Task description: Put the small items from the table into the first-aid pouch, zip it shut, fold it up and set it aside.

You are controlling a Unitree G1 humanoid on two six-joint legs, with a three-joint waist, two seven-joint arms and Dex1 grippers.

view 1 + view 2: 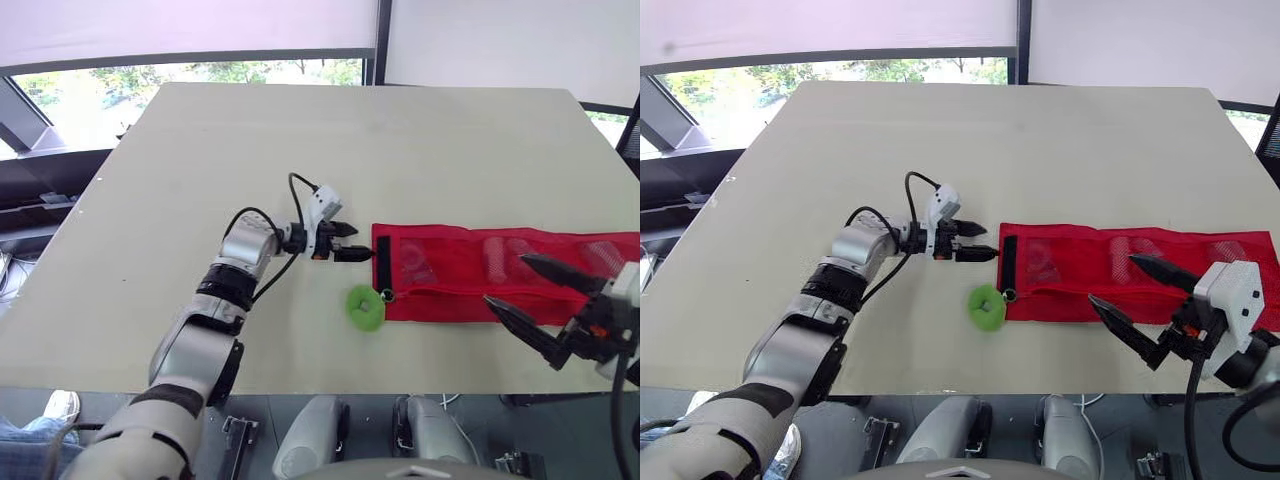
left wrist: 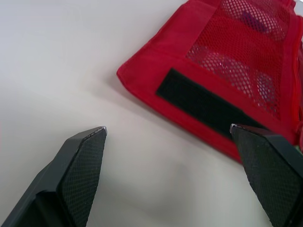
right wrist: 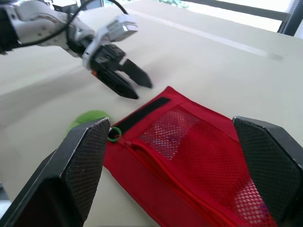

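- Head view: red mesh pouch [image 1: 450,280] flat on the matte beige table [image 1: 300,150], long side running across, toward the robot's right. Pale rolled shapes [image 1: 496,256] dimly visible through the netting.
- Just beside the pouch's left front corner, a round bright-green item [image 1: 365,307] on bare tabletop.
- Left gripper [image 1: 352,242] close to the pouch's left end, tapered black fingers spread apart, nothing between them. Right gripper [image 1: 506,279] above the pouch's front edge, likewise spread wide and empty.
- Left wrist view: two wedge-shaped fingers [image 2: 83,161] with diamond-knurled faces, wide apart over smooth tabletop. Beyond them the pouch's solid fabric hem and a matte black strip [image 2: 203,101] beside the open-weave mesh.
- Right wrist view: same knurled wedges framing the pouch. Small green ring [image 3: 113,135] at the corner by the zip line, the green item just past it.
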